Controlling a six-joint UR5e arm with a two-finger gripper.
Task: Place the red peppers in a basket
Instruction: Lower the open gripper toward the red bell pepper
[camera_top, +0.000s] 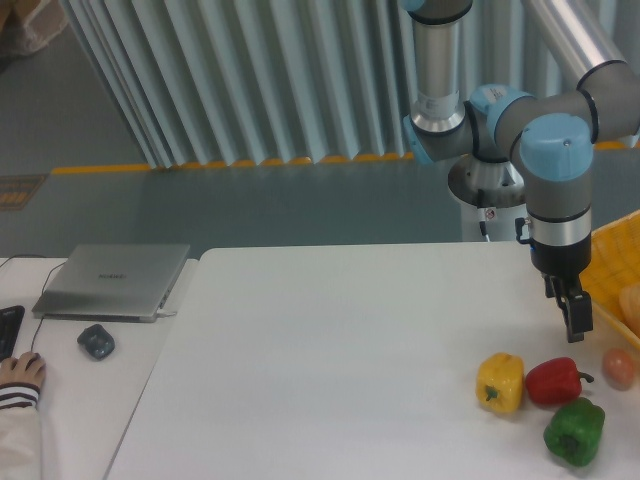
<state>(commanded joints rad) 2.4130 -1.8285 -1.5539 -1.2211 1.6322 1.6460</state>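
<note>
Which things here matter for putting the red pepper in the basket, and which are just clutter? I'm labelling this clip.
Belongs to the job:
glossy red bell pepper
bright yellow plastic lattice basket
end effector, above the peppers, holding nothing

Just lying about:
yellow bell pepper
green bell pepper
closed silver laptop
dark computer mouse

The scene is viewed by a single fixed camera, set high and facing across the white table (330, 350) toward a corrugated wall (250, 80) (the right edge is cropped), at moderate distance.
</note>
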